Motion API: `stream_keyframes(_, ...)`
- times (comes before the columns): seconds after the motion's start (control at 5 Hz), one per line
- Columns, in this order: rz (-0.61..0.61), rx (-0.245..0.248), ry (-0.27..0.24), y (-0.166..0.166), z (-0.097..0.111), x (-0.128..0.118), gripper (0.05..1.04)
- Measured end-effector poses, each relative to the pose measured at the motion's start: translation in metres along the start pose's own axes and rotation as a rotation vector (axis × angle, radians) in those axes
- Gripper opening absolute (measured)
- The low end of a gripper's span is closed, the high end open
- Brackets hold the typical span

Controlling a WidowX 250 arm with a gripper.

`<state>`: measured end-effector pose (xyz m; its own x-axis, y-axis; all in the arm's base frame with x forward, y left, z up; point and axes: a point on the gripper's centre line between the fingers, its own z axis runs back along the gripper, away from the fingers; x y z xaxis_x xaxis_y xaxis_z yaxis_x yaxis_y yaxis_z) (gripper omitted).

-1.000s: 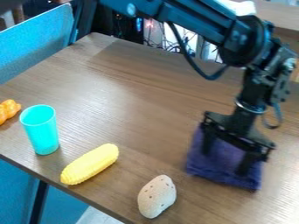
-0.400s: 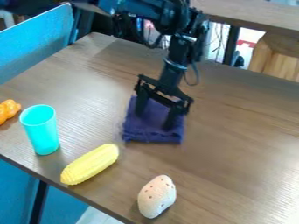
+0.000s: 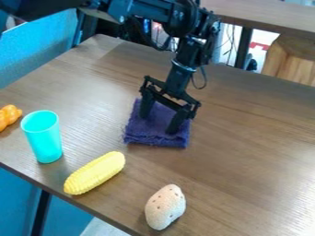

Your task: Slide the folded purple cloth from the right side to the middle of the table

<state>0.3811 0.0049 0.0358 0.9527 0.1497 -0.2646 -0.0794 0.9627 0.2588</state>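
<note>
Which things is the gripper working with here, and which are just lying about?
In hand:
- Purple cloth, folded on the table
- Gripper, open, fingers spread at the cloth

Lying about:
- Turquoise cup, upright
- Yellow toy corn
- Speckled potato-like thing
- Orange lumpy thing, partly cut off

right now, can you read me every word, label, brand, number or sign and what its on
None can be read on the cloth, cup, corn, potato-like toy, orange toy or gripper.
Red and white patch behind the table: too small to tell if it bears print.
</note>
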Motion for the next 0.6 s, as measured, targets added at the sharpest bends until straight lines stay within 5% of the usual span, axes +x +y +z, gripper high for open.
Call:
stream_keyframes(0.2,0.006,0.001,0.023,0.005,0.001,-0.009,0.999)
stream_keyframes(0.4,0.014,-0.040,-0.046,0.014,0.022,-0.019,0.999)
stream_keyframes(0.6,-0.042,-0.144,-0.232,0.016,0.069,-0.042,0.999)
